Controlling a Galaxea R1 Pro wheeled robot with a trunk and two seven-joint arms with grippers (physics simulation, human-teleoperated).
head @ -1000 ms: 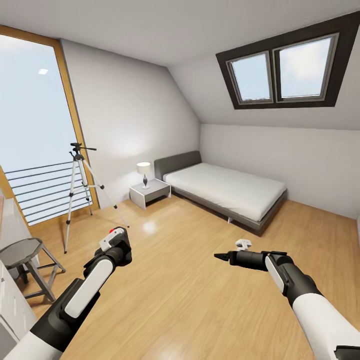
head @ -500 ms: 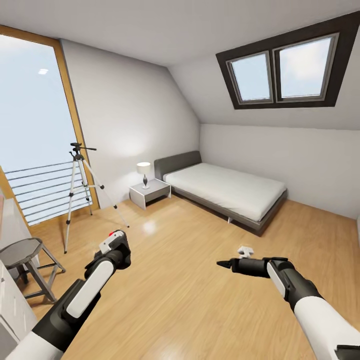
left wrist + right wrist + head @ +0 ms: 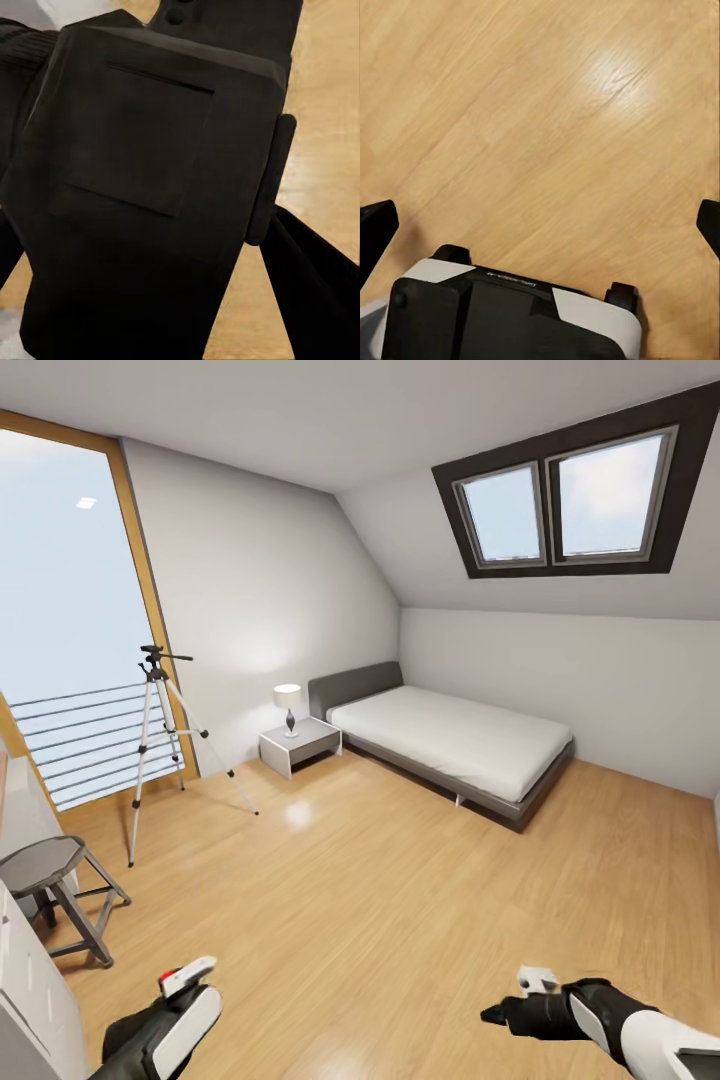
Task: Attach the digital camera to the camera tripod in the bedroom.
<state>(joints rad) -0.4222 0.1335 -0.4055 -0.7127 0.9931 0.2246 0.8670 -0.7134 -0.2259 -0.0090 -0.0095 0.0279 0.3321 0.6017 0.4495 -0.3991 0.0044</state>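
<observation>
Camera body first: the digital camera point(image 3: 142, 150) sits black and close in my left gripper point(image 3: 154, 262), and my left fingers point(image 3: 307, 292) press in on its sides, one dark finger showing along each flank of the body. In the head view my left arm point(image 3: 170, 1025) comes up at about 7 o'clock, low over the wood floor point(image 3: 380, 880).

My right gripper point(image 3: 542, 225) is spread wide. In the right wrist view its two dark fingertips sit far apart with bare floorboards between them, and my own white and black base point(image 3: 510, 307) lies beneath. In the head view that gripper is at about 5 o'clock.

The camera tripod point(image 3: 156, 676) stands upright at about 10 o'clock, well apart from both my arms, its silver legs splayed on the floor. It stands just in front of the tall wood-framed window point(image 3: 60, 610) and its railing. A grey stool point(image 3: 45, 863) stands at 8 o'clock, near the tripod's closest foot.

Just left of the head view's middle a nightstand point(image 3: 300, 743) carries a small lamp point(image 3: 288, 698). The low grey bed point(image 3: 450, 740) lies just beside it at about 3 o'clock, under the dark-framed skylight point(image 3: 570, 490).
</observation>
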